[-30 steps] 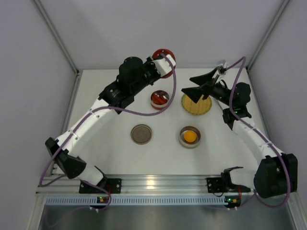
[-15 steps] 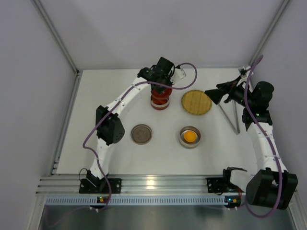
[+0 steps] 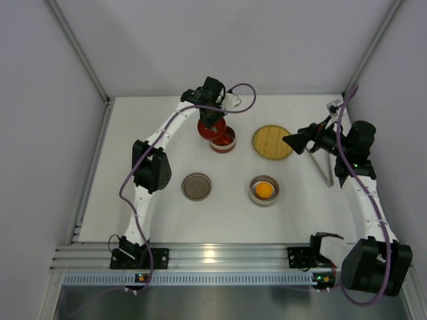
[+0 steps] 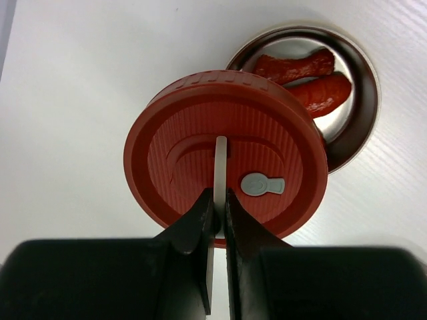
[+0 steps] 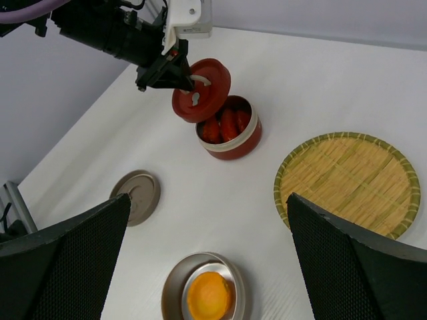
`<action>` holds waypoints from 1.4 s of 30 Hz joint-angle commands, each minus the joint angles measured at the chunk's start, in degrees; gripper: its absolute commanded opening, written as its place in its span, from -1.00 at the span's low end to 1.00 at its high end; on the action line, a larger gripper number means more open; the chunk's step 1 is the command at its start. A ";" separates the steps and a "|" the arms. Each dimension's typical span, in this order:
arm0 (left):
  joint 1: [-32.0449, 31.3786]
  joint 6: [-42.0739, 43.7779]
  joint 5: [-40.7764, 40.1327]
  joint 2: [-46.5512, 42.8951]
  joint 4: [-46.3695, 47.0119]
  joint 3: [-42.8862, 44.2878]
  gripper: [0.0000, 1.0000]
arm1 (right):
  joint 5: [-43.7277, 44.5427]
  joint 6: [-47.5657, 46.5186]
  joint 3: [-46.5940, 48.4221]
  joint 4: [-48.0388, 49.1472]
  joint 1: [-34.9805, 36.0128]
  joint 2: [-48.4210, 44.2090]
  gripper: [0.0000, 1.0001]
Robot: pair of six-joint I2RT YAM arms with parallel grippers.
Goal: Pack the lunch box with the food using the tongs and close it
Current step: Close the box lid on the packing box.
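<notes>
The red lunch box [image 3: 223, 141] holds red food pieces [image 4: 303, 77] and stands open mid-table. My left gripper [image 4: 219, 200] is shut on the white tab of the red lid [image 4: 227, 153]. It holds the lid tilted just above the box's back-left rim [image 5: 203, 90]. The round orange-yellow food piece [image 5: 210, 298] lies in a metal bowl [image 3: 264, 191]. The silver tongs [image 3: 329, 175] lie on the table at the right. My right gripper [image 5: 208, 199] hangs open and empty beside the bamboo plate, above the tongs.
A round bamboo plate [image 3: 273, 142] lies right of the lunch box. A flat grey-brown lid [image 3: 197, 187] rests left of the metal bowl. Side walls close in the table on the left, right and back.
The left gripper has carried the red lid from the back of the table to the lunch box's rim. The right gripper has drawn back off the plate to the right, baring the tongs.
</notes>
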 commanded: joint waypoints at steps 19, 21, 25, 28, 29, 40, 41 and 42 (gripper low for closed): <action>-3.88 -2.19 1.22 6.09 4.41 3.58 -1.00 | 0.43 2.32 -1.26 3.10 -0.92 -1.29 0.99; -3.88 -2.19 1.22 6.61 4.77 3.67 -1.00 | 0.17 2.59 -1.52 3.54 -0.83 -1.38 0.99; -4.49 -2.45 1.22 7.05 4.59 3.76 -1.00 | 0.26 2.77 -1.61 3.81 -0.83 -1.29 0.99; -5.37 -1.93 -1.22 7.05 4.59 3.67 -1.00 | 0.26 2.94 -1.70 3.90 -0.92 -1.21 0.99; -6.07 -1.66 -1.94 7.14 4.59 3.58 -1.00 | 0.26 2.94 -1.70 3.90 -0.83 -1.21 0.99; -7.92 1.50 -3.44 9.25 1.00 3.49 -1.00 | -0.62 2.68 -2.49 3.63 -0.83 -1.56 0.99; -8.10 1.59 -3.53 9.34 0.21 3.23 -1.00 | -0.71 2.59 -2.40 3.55 -0.92 -1.47 0.99; -8.27 1.59 -2.92 8.99 -1.28 2.53 -1.00 | -0.80 2.50 -2.40 3.46 -0.92 -1.56 0.99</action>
